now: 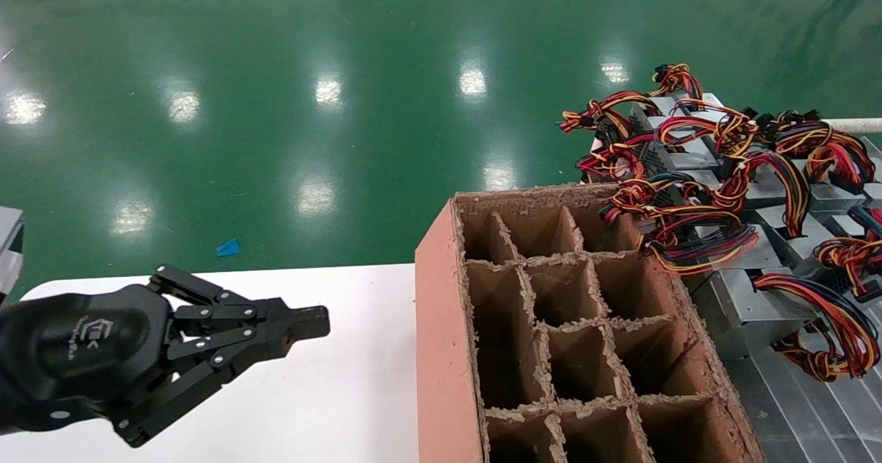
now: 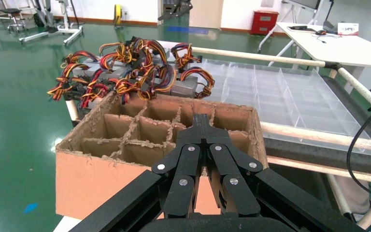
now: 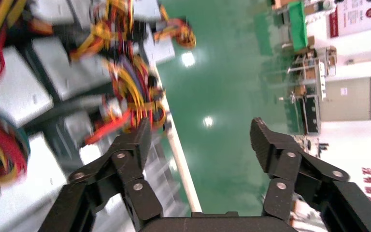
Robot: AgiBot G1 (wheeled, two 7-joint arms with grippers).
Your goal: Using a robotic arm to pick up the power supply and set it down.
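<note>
Several grey metal power supplies [image 1: 741, 304] with bundles of red, yellow and black cables lie in a pile at the right, behind and beside the cardboard box. My left gripper [image 1: 318, 324] is shut and holds nothing. It hovers over the white table at the lower left, pointing toward the box. In the left wrist view its closed tips [image 2: 201, 118] line up with the box, and the power supplies [image 2: 183, 87] lie beyond. My right gripper [image 3: 202, 130] is out of the head view. In its wrist view it is open and empty, beside the power supplies [image 3: 9, 94] and over the green floor.
A brown cardboard box [image 1: 441, 297] with paper dividers stands between the white table [image 1: 344, 380] and the pile, its cells empty. A clear compartment tray [image 2: 280, 92] lies under the pile, edged by a white rail [image 3: 181, 164]. A blue scrap [image 1: 228, 247] lies on the floor.
</note>
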